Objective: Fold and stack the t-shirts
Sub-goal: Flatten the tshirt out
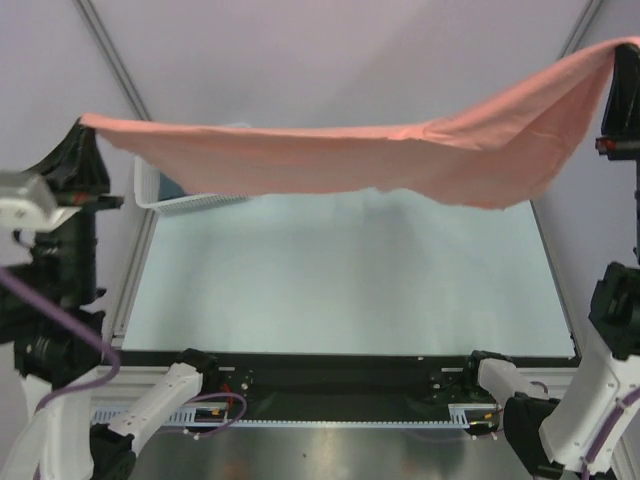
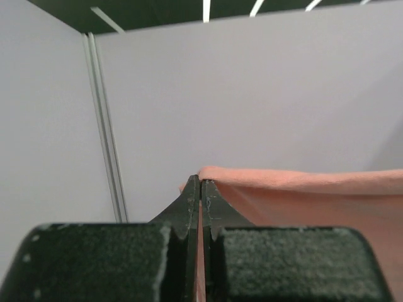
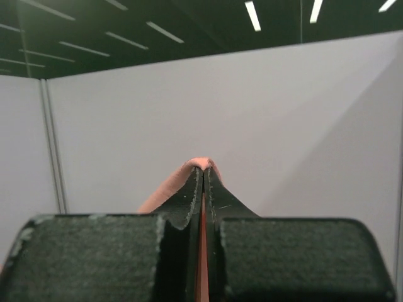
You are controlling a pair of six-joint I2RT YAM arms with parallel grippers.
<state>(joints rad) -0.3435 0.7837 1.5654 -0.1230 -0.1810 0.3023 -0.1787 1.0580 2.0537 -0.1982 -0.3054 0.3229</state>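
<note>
your left tool [image 2: 200, 182] and right tool [image 3: 203, 170] each pinched tight onto salmon-pink t-shirt [image 1: 350, 155] corner; cloth light, limp, sags between tools; take hold at corners.

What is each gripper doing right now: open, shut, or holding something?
Left gripper: shut, pinching one end of the salmon-pink cloth t-shirt.
Right gripper: shut, pinching the t-shirt's other end.

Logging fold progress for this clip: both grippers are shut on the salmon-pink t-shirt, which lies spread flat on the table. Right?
No: the top external view shows the salmon-pink t-shirt hanging stretched in the air above the table, not lying on it. The left gripper and right gripper are indeed shut on it.
</note>
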